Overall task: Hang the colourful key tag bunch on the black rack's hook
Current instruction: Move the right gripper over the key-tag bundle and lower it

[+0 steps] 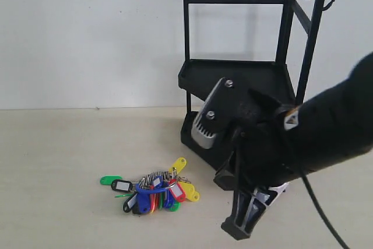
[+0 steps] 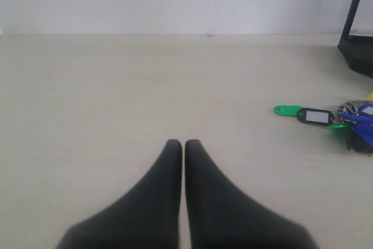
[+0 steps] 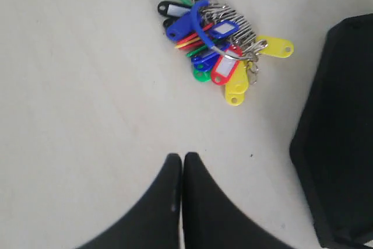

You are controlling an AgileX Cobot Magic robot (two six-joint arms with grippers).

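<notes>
exterior view: colourful plastic key tag bunch (image 1: 154,189) lies ungrasped on table (image 1: 58,144); thin hook (image 1: 328,5) on black metal rack (image 1: 233,77) bare. left gripper (image 2: 178,142), right gripper (image 3: 178,157) closed, empty.

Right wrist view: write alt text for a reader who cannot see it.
A colourful key tag bunch lies loose on the pale table, ahead of the shut, empty right pincer. Part of the black rack stands beside it, apart.
</notes>
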